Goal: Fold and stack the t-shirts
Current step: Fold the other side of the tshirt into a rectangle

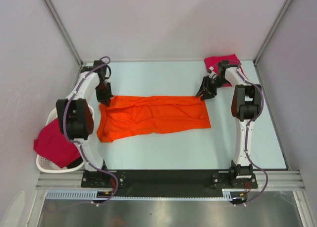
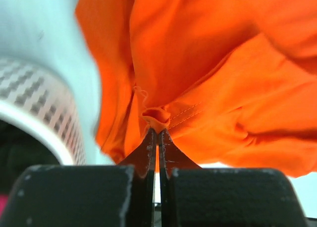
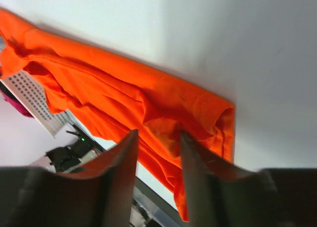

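The orange t-shirt (image 1: 153, 115) lay spread lengthwise across the middle of the pale worktop (image 1: 148, 81), rumpled, with its long sides roughly parallel to the near edge. The left pincer (image 1: 105, 99) sat at the shirt's left end. In the left wrist view its jaws were pressed together on a small bunched fold of the orange cloth (image 2: 156, 119), which puckered just above the fingertips (image 2: 150, 145). The right pincer (image 1: 205, 93) was at the shirt's far right corner. In the right wrist view its fingers (image 3: 124, 157) stood parted with a clear gap, the stitched hem of the orange cloth (image 3: 198, 105) showing between and beyond them, not clamped.

A crimson-pink t-shirt (image 1: 222, 62) lay folded in the far right corner of the worktop, behind the right arm. A second crimson-pink t-shirt (image 1: 53, 145) hung over the rim of the white slatted basket (image 1: 45, 163), which stood off the left edge beside the left arm.
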Robot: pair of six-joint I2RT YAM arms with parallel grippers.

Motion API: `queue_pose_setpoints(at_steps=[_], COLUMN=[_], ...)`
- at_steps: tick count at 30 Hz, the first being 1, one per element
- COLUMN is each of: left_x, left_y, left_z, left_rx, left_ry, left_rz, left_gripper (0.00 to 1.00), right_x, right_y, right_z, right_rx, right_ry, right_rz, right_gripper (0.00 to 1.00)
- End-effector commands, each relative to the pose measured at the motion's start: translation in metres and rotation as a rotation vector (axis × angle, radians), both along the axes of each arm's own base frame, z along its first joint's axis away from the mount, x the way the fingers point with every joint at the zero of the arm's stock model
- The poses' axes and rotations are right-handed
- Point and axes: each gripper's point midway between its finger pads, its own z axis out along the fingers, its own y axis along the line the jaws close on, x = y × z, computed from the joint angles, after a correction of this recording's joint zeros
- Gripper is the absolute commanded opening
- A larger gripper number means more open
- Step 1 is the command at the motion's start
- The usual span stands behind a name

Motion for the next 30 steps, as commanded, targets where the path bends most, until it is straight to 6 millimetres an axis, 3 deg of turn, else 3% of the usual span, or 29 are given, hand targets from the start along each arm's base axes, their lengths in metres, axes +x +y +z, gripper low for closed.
queue_pose_setpoints(at_steps=[1,3,4,6,7,8,10,12,15,18,21,24,25,28,30], left_x=[-0.028,-0.048,-0.055,-0.078,-0.087,-0.098,-0.104,-0.090,-0.046,-0.010,0.013,0.025,0.024,0.023,0.025], left_y=[0.023,0.028,0.028,0.021,0.014,0.009,0.004,0.002,-0.005,-0.017,-0.028,-0.037,-0.040,-0.047,-0.054], left_z=[0.020,0.011,0.004,-0.013,-0.025,-0.032,-0.040,-0.032,0.005,0.034,0.048,0.034,0.017,-0.010,-0.016], left_rx=[0.145,0.171,0.173,0.140,0.095,0.077,0.110,0.136,0.124,0.086,0.057,0.016,0.006,-0.015,-0.045], left_ry=[-0.043,0.008,0.041,0.154,0.210,0.265,0.305,0.237,0.033,-0.092,-0.149,-0.106,-0.050,0.032,0.043], left_rz=[0.003,0.016,0.021,0.021,0.019,0.018,-0.009,-0.015,-0.019,-0.037,-0.067,-0.090,-0.107,-0.133,-0.153], left_gripper=[0.00,0.00,0.00,0.00,0.35,0.51,0.72,0.74,0.83,0.83,0.83,0.80,0.76,0.72,0.71], right_x=[0.007,0.007,0.007,0.008,0.009,0.008,0.009,0.009,0.008,0.006,0.005,0.005,0.006,0.008,0.008], right_y=[0.002,0.001,0.001,0.002,0.002,0.002,0.002,0.002,0.002,0.002,0.003,0.003,0.003,0.001,0.000], right_z=[0.039,0.044,0.044,0.048,0.048,0.048,0.049,0.051,0.050,0.049,0.048,0.046,0.047,0.049,0.051], right_rx=[0.033,0.032,0.032,0.038,0.039,0.040,0.040,0.041,0.037,0.039,0.040,0.037,0.037,0.033,0.033], right_ry=[-0.090,-0.099,-0.099,-0.106,-0.107,-0.105,-0.109,-0.111,-0.109,-0.103,-0.100,-0.095,-0.096,-0.105,-0.109], right_rz=[-0.001,-0.005,-0.006,-0.005,-0.008,-0.007,-0.006,-0.008,-0.008,-0.007,-0.004,-0.003,-0.005,-0.008,-0.012], right_gripper=[0.58,0.71,0.82,0.87,0.89,0.89,0.90,0.90,0.91,0.91,0.91,0.91,0.91,0.91,0.91])
